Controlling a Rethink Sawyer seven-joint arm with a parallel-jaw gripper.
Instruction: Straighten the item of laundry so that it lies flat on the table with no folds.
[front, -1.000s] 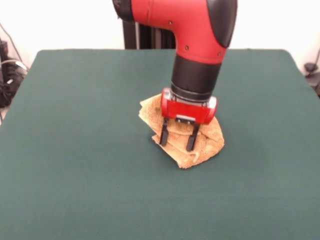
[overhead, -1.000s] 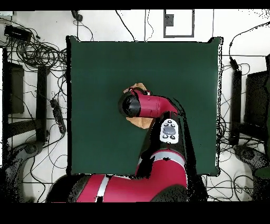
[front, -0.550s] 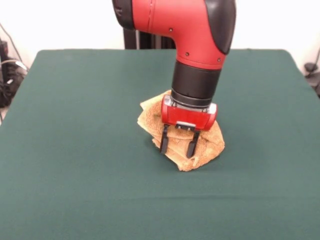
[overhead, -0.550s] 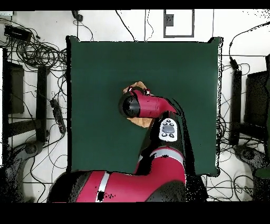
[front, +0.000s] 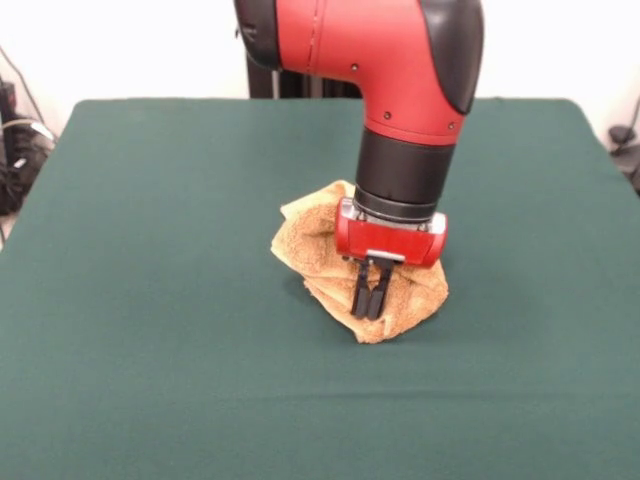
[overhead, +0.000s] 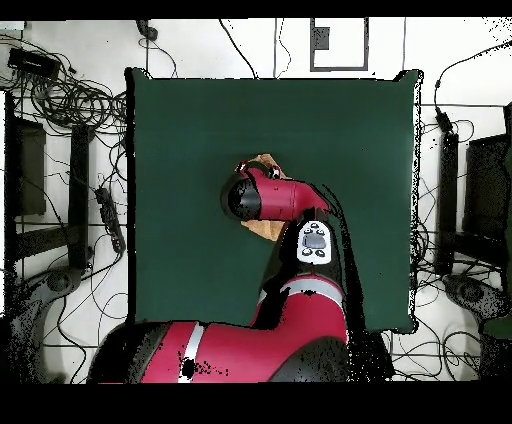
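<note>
Hand (front: 371, 302) clenched on crumpled towel (front: 312, 247) mid-table (front: 150, 300), no legible writing.

The orange-tan towel (front: 318, 247) lies crumpled in a lumpy heap near the middle of the green table (front: 150, 300).

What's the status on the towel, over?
Gripper shut on towel, pinching a fold. Towel bunched mid-table, not flat. Nothing else in the way.

The crumpled towel (front: 318, 250) lies mid-table (front: 150, 300), the claw (front: 369, 300) on its front part.
</note>
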